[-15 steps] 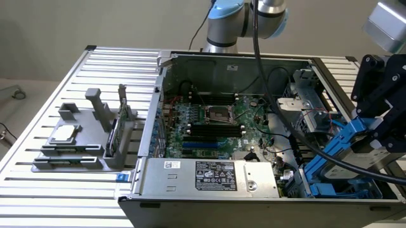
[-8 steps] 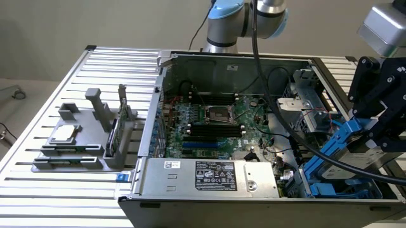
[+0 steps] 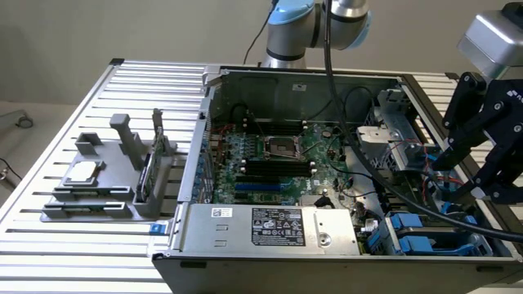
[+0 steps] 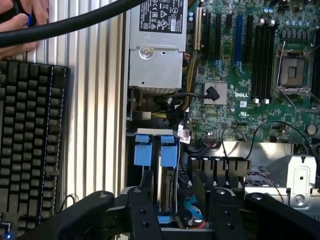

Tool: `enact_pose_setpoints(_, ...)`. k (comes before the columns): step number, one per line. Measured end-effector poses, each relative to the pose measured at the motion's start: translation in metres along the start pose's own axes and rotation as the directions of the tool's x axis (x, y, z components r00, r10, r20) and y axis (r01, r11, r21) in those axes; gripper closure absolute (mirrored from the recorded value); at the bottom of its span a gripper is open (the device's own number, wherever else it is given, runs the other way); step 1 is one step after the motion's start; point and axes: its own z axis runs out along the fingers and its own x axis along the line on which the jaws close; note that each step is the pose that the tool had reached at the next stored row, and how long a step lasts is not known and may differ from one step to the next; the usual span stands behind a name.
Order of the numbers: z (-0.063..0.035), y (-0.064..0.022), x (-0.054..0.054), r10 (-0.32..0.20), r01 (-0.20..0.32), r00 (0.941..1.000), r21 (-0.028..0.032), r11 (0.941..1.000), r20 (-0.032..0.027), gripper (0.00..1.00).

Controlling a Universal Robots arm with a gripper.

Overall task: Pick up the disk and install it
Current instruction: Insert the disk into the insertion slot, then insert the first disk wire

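Hand [image 3: 471, 177], fingers apart, poised over the drive bay of the open computer case [image 3: 327, 264] on the slatted desk [image 3: 82, 260]; disk [image 4: 168, 196] seated on edge between the fingers, beside a second blue carrier [image 4: 142, 151].

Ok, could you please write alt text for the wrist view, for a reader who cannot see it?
The open claw hovers over an open computer case, straddling the disk, which sits in a slot beside another blue carrier. The motherboard and power supply lie further in; a black keyboard rests on the slatted table outside.
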Motion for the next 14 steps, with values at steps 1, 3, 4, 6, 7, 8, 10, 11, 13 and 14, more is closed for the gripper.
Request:
enact_pose_setpoints(1,0.0002,-0.0002,0.0,0.0,0.0,1.0,-0.0023,1.0,0.0009,0.53)
enact_pose_setpoints(3,0.0003,-0.0002,0.0,0.0,0.0,1.0,-0.0052,1.0,0.0044,0.53)
enact_pose_setpoints(4,0.0003,-0.0002,0.0,0.0,0.0,1.0,-0.0056,1.0,0.0056,0.53)
enact_pose_setpoints(6,0.0003,-0.0003,0.0,0.0,0.0,1.0,-0.0059,1.0,0.0083,0.53)
enact_pose_setpoints(7,0.0003,-0.0003,0.0,0.0,0.0,1.0,-0.0059,1.0,0.0086,0.53)
enact_pose_setpoints(8,0.0003,-0.0003,0.0,0.0,0.0,1.0,-0.0059,1.0,0.0086,0.53)
enact_pose_setpoints(10,0.0003,-0.0003,0.0,0.0,0.0,1.0,-0.0059,1.0,0.0086,0.53)
enact_pose_setpoints(11,0.0003,-0.0003,0.0,0.0,0.0,1.0,-0.0059,1.0,0.0086,0.53)
enact_pose_setpoints(13,0.0003,-0.0003,0.0,0.0,0.0,1.0,-0.0059,1.0,0.0086,0.53)
enact_pose_setpoints(14,0.0003,-0.0003,0.0,0.0,0.0,1.0,-0.0059,1.0,0.0086,0.53)
